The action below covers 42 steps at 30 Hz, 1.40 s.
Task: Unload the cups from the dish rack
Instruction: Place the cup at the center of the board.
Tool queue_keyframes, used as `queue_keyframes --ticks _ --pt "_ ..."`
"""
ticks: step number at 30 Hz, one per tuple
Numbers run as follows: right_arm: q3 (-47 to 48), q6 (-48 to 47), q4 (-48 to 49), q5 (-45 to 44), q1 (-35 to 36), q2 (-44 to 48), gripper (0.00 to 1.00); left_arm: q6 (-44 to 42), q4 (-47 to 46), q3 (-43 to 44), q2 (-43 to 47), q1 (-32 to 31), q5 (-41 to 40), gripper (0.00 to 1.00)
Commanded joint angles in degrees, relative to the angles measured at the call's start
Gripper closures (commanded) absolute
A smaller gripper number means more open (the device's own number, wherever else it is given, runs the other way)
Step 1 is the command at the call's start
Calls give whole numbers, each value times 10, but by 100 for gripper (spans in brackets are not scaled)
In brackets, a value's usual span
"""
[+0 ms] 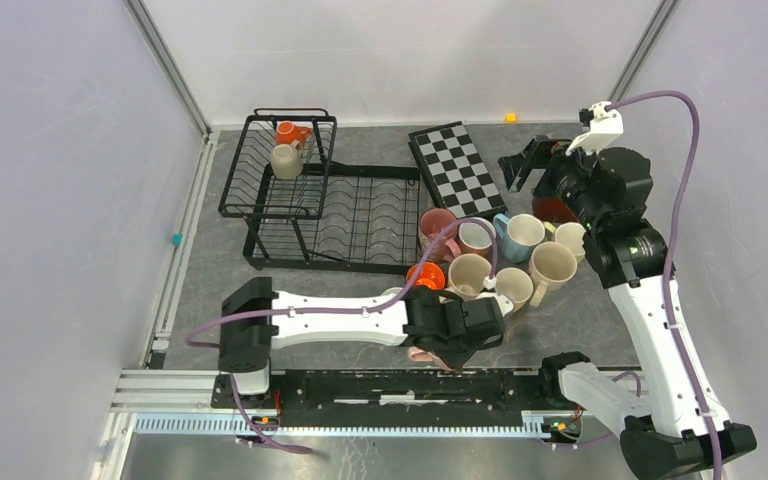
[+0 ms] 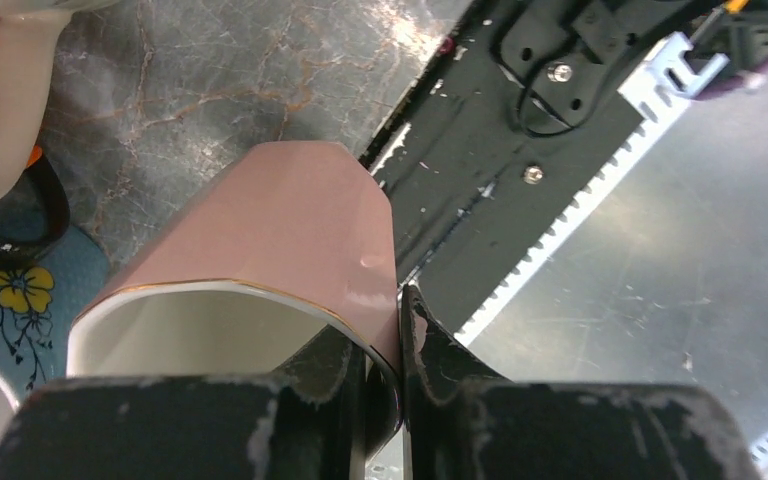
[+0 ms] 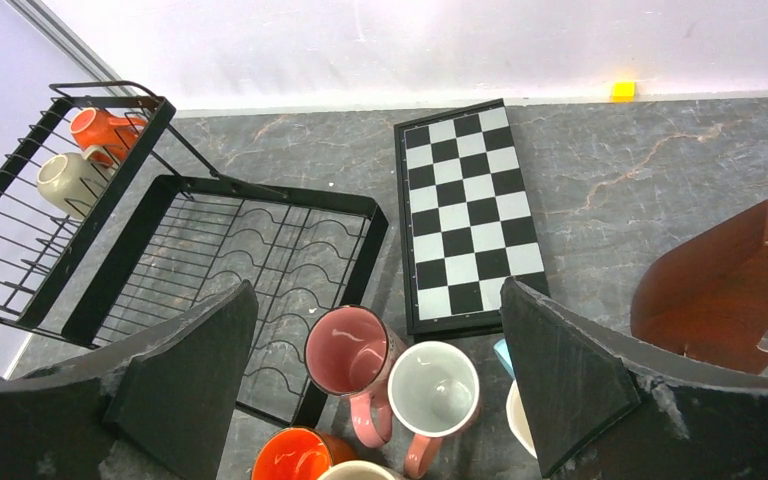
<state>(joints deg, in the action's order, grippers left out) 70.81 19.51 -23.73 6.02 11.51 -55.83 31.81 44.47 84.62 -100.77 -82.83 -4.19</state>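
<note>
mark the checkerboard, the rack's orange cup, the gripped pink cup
checkerboard (image 3: 472, 215): right wrist view, board's middle
orange cup (image 3: 100, 130): right wrist view, its side
pink cup (image 2: 280, 235): left wrist view, outer wall

Two cups up in the dish rack (image 1: 380, 171): one orange cup (image 1: 293, 132), one cream cup (image 1: 285, 160). Down on the tabletop (image 1: 210, 270), a bunch of cups (image 1: 468, 275), nine by my count: two pink, two light blue, one orange, four cream or beige. One lone pink cup (image 2: 280, 220) makes twelve. One checkerboard (image 1: 457, 165), one small yellow block (image 1: 510, 117), one reddish-brown object (image 3: 720, 280).
</note>
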Motion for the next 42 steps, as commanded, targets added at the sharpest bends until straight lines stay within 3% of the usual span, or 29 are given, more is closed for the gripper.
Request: queue_keyframes --ticks 1,21,30,42 --pt "-10 5 23 3 -2 12 2 -38 -1 48 -26 -12 -58 98" --pt "-36 3 35 11 -2 27 2 -39 43 83 -101 -12 -90 97" --pt "-30 0 34 14 -2 26 2 -41 50 97 -85 -11 -101 70" --pt "-28 -6 21 12 -2 33 2 -48 60 115 -61 -11 -85 57"
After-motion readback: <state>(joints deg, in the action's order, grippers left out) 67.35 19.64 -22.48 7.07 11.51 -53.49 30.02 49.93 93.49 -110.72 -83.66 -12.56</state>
